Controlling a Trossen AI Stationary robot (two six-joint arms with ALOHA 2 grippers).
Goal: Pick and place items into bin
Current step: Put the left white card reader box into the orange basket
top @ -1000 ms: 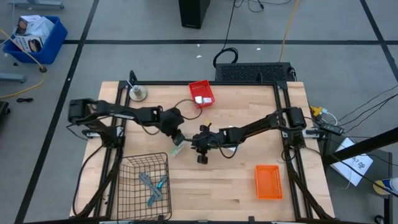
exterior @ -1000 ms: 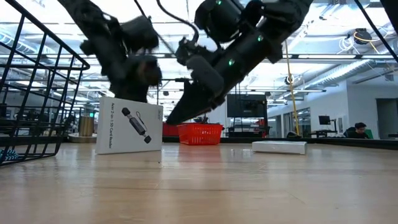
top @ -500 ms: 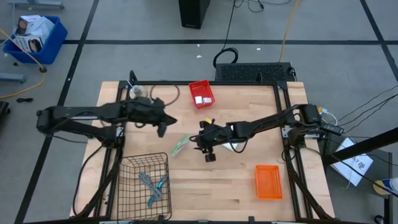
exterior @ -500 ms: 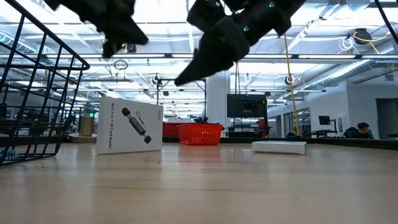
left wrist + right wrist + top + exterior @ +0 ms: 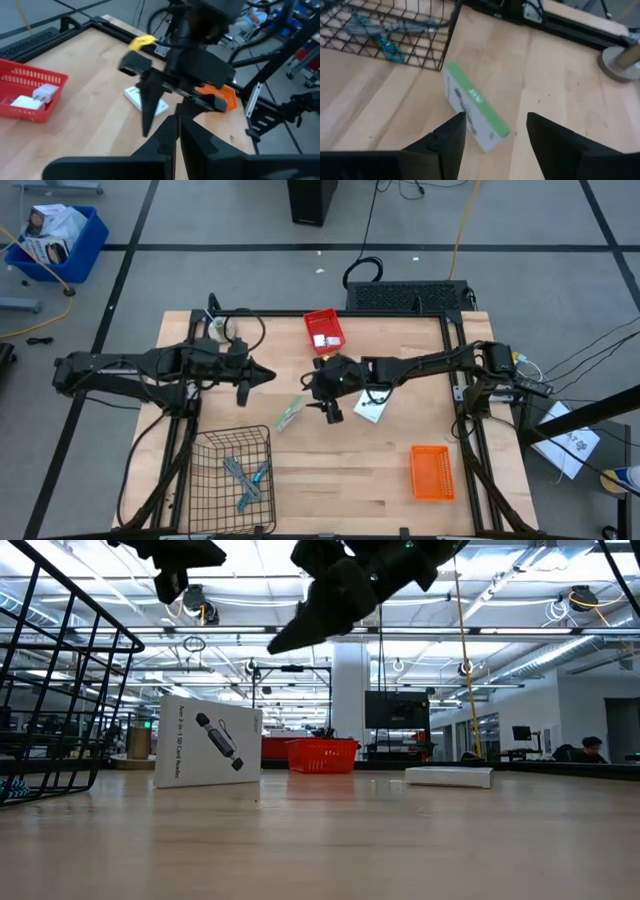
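Green-edged box (image 5: 288, 414) standing on edge mid-table, just right of the wire bin (image 5: 233, 471). Right gripper (image 5: 492, 135) spread wide above it; left gripper (image 5: 177, 131) pressed together, far-left. Best lowered squarely astride the box's narrow sides before pinching.

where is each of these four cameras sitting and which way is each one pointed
High view: above the table, looking straight down; left gripper and right gripper both show.
Low view: at tabletop height, looking level across; both arms hang in from above.
Left wrist view: on the left arm, looking past its shut fingers at the right arm.
Right wrist view: on the right arm, looking down between its open fingers.
Shared: the green-edged box and wire basket.
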